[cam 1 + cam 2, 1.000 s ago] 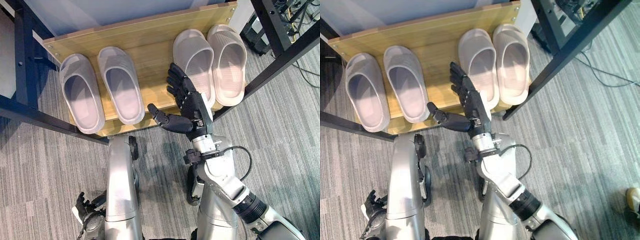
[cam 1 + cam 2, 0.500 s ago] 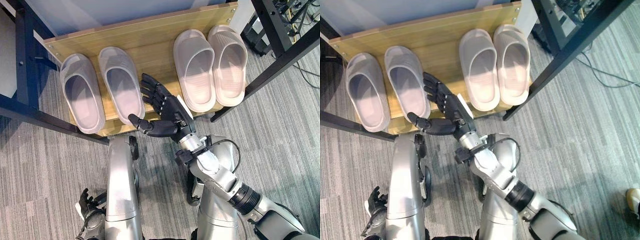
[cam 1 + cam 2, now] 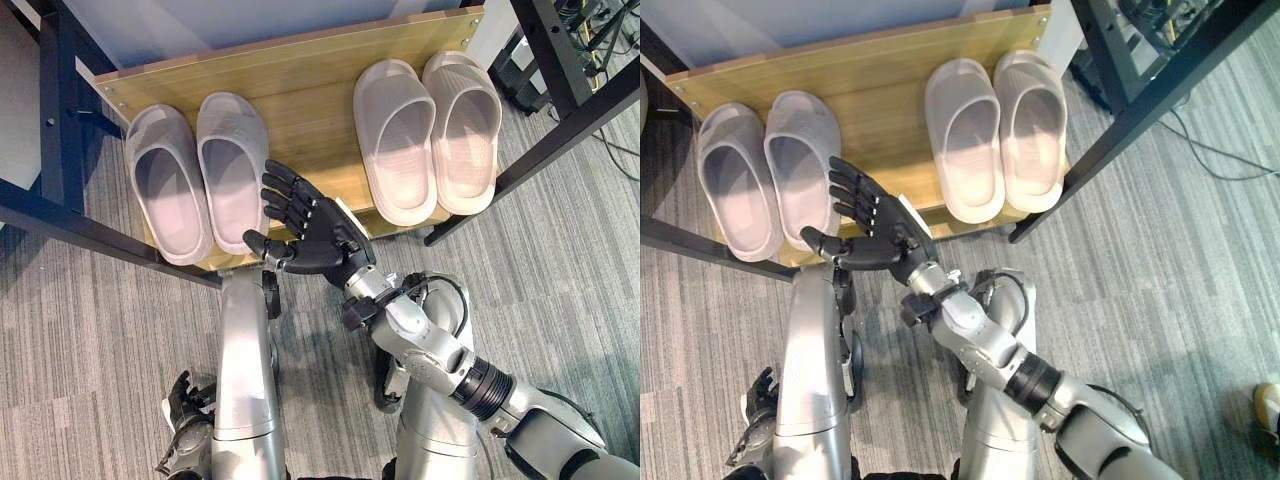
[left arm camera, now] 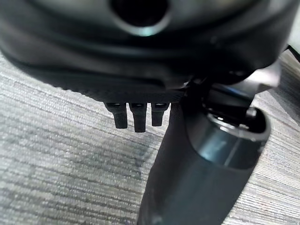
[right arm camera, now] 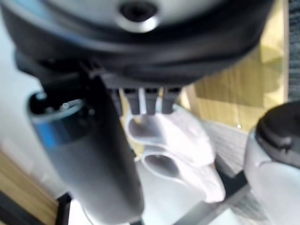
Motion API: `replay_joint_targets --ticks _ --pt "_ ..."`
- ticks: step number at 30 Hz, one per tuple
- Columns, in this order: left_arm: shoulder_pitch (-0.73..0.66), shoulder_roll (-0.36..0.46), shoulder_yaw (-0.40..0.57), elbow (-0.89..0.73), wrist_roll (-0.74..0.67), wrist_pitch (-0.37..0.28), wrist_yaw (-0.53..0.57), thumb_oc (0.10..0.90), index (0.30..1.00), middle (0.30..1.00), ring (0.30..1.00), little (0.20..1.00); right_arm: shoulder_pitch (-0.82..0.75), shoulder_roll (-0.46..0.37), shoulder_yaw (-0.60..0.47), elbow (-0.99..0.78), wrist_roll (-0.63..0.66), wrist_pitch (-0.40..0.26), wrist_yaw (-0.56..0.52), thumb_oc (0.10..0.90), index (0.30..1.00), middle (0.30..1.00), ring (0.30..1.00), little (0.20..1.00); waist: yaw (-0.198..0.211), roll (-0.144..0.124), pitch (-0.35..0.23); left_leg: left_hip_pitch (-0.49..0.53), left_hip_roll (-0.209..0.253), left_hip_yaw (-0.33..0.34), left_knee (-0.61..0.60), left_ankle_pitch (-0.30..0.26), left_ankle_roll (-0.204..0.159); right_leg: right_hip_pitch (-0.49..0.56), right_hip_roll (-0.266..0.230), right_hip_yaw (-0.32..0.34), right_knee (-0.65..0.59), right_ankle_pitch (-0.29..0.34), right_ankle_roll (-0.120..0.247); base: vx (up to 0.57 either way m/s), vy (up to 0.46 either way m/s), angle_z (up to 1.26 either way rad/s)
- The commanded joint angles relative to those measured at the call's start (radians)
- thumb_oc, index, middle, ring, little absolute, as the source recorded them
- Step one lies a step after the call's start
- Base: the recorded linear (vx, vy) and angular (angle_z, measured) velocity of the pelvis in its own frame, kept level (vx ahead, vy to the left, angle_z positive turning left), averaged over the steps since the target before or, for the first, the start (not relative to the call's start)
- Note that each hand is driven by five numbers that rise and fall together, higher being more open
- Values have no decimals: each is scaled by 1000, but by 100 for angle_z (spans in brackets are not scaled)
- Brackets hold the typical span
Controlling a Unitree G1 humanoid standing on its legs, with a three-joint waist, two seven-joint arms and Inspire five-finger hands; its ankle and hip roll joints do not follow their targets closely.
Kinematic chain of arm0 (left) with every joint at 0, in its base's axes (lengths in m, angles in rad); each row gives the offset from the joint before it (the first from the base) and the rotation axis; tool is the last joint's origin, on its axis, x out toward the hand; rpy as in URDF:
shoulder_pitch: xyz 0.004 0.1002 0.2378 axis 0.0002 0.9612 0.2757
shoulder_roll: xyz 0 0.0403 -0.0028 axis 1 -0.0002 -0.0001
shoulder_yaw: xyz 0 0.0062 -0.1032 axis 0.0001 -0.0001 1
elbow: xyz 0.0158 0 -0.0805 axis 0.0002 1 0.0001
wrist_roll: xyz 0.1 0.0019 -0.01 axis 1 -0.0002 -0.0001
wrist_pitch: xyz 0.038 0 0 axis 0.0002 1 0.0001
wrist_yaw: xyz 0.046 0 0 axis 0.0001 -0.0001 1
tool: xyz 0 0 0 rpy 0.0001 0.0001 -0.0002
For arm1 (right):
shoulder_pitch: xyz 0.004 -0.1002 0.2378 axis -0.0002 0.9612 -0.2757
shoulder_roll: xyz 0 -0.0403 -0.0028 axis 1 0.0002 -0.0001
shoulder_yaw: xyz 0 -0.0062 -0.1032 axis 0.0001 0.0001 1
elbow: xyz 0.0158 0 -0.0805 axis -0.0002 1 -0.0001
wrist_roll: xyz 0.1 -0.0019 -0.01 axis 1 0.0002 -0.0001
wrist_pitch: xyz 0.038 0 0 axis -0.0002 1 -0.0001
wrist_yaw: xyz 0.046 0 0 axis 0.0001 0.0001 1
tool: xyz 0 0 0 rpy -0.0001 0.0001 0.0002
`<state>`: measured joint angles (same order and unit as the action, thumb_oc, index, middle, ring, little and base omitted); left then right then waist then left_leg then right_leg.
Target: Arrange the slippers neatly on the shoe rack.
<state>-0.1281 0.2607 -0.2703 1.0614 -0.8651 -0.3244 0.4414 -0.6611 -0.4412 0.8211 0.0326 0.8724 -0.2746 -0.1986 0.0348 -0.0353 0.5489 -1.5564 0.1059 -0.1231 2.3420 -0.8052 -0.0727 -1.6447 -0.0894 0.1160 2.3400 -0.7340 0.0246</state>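
Note:
Four pale grey slippers lie on the wooden shelf (image 3: pixel 300 75) of the shoe rack. The left pair, one slipper (image 3: pixel 165 185) and its mate (image 3: pixel 232 170), lies side by side and parallel. The right pair (image 3: pixel 398 140) (image 3: pixel 462 128) also lies close together. My right hand (image 3: pixel 318 232) is open with straight fingers, at the shelf's front edge. Its fingertips (image 3: pixel 272 195) are at the right edge of the second slipper from the left; the right wrist view shows the left pair (image 5: pixel 176 140) past them. My left hand (image 3: pixel 185 448) hangs low by the floor, relaxed and holding nothing.
Black frame bars run around the rack: an upright (image 3: pixel 60 110) at the left, a slanted bar (image 3: pixel 95 238) below the shelf's left end and another (image 3: pixel 560 125) at the right. Grey carpet (image 3: pixel 100 340) lies in front. Cables (image 3: pixel 1220 150) and a shoe (image 3: pixel 1268 398) lie far right.
My right hand has swung left from the right pair to the left pair. The second slipper's heel has moved left, so it now lies parallel to the leftmost one.

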Motion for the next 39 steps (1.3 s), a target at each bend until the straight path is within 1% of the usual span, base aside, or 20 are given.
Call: replay_joint_targets --ticks 1,8,9,11,12,13,14,16,17,18,22,23,24,25,26,28,32,34,36,39 --pt "26 -47 -41 31 -32 -14 -15 800 900 900 900 900 -118 -21 32 -151 -65 -54 64 800 900 900 900 900 69 1 -29 -14 -49 -8 13 -30 97 75 -15 74 62 11 -100 0 0 0" --pt "24 -51 8 63 2 -18 -26 800 900 900 900 900 7 -131 -135 -301 -294 -111 2 800 900 900 900 900 52 1 -29 -14 -54 -5 11 -31 100 75 -17 83 64 10 -96 0 0 0" --pt "32 -51 25 67 11 -25 -21 800 900 900 900 900 37 -144 -182 -344 -381 -145 -34 800 900 900 900 900 46 1 -29 -14 -54 -4 11 -31 101 75 -17 84 64 9 -95 0 0 0" --pt "47 -60 53 73 51 -42 -6 800 900 900 900 900 115 -183 -287 -439 -672 -167 -169 800 900 900 900 900 40 3 -29 -14 -56 -3 11 -31 104 75 -19 83 61 8 -96 -1 16 1" --pt "47 -60 53 72 51 -42 -5 800 900 900 900 900 115 -183 -287 -440 -672 -166 -169 800 900 900 900 900 40 3 -29 -14 -56 -3 11 -31 104 75 -19 83 61 8 -96 0 0 0" --pt "62 -52 77 63 135 -55 27 800 900 900 900 900 189 -213 -369 -510 -881 -161 -270 800 900 900 900 900 33 4 -29 -14 -56 -2 14 -33 107 75 -20 83 62 5 -98 0 0 0" --pt "81 -42 82 48 192 -65 53 800 900 900 900 900 260 -221 -408 -570 -950 -174 -315 800 900 900 900 900 28 2 -29 -14 -56 -1 17 -33 107 76 -21 81 63 3 -98 0 0 0" --pt "93 -39 81 39 214 -67 62 800 900 900 900 900 291 -229 -425 -604 -1003 -167 -338 800 900 900 900 900 30 2 -29 -14 -57 -3 20 -33 106 76 -20 79 66 2 -96 0 0 0" --pt "111 -38 86 26 244 -77 75 800 900 900 900 900 326 -245 -453 -645 -1093 -157 -382 800 900 900 900 900 26 1 -29 -14 -57 -3 21 -32 105 76 -19 80 65 1 -96 0 0 0" --pt "133 -34 102 -5 279 -93 89 800 900 900 900 900 395 -297 -507 -719 -1269 -127 -466 800 900 900 900 900 22 2 -29 -14 -55 -4 19 -30 106 81 -22 74 55 -1 -96 0 0 0" --pt "128 -16 109 -69 327 -115 108 800 900 900 900 900 512 -355 -543 -782 -1361 -120 -511 800 900 900 900 900 19 14 -29 -14 -61 -4 -42 2 111 110 -40 43 -23 10 -93 -36 38 -2" --pt "85 13 103 -117 369 -132 128 800 900 900 900 900 558 -388 -510 -783 -1309 -162 -489 800 900 900 900 900 14 19 -30 -14 -65 2 -149 52 113 145 -58 8 -134 27 -99 -124 23 -2" --pt "86 13 102 -118 369 -132 128 800 900 900 900 900 558 -388 -511 -783 -1309 -162 -488 800 900 900 900 900 13 19 -30 -14 -66 2 -152 55 114 145 -59 7 -136 28 -99 -214 0 2" --pt "55 72 92 -171 473 -126 183 800 900 900 900 900 607 -413 -479 -774 -1279 -187 -491 800 900 900 900 900 10 20 -80 -14 -67 7 -280 112 111 163 -69 -30 -261 57 -102 -118 -8 4" --pt "56 72 91 -172 475 -126 185 800 900 900 900 900 608 -413 -479 -774 -1280 -187 -491 800 900 900 900 900 10 20 -81 -14 -68 8 -283 115 111 163 -70 -31 -264 60 -102 -160 0 16" --pt "20 107 58 -210 607 -126 234 800 900 900 900 900 636 -436 -457 -733 -1363 -149 -559 800 900 900 900 900 12 32 -143 -12 -72 4 -406 181 109 171 -89 -69 -377 85 -98 -88 38 29" --pt "-18 120 -52 -252 768 -114 291 800 900 900 900 900 641 -458 -315 -610 -1475 -95 -616 800 900 900 900 900 18 39 -192 113 -57 -7 -612 258 103 281 -132 -125 -577 128 -85 -71 33 26" --pt "-11 108 -91 -280 817 -108 292 800 900 900 900 900 641 -428 -255 -514 -1439 -108 -560 800 900 900 900 900 15 36 -210 199 -44 -4 -725 291 100 364 -145 -146 -694 152 -82 -65 43 18" --pt "25 75 -75 -255 806 -110 279 800 900 900 900 900 688 -332 -251 -357 -1391 -113 -530 800 900 900 900 900 10 23 -237 332 -32 2 -894 335 100 487 -147 -165 -876 197 -62 -65 55 12" --pt "78 65 -49 -238 757 -113 243 800 900 900 900 900 742 -267 -273 -234 -1323 -131 -479 800 900 900 900 900 4 14 -248 433 -26 15 -1006 367 101 584 -150 -184 -1000 231 -50 -11 10 2"
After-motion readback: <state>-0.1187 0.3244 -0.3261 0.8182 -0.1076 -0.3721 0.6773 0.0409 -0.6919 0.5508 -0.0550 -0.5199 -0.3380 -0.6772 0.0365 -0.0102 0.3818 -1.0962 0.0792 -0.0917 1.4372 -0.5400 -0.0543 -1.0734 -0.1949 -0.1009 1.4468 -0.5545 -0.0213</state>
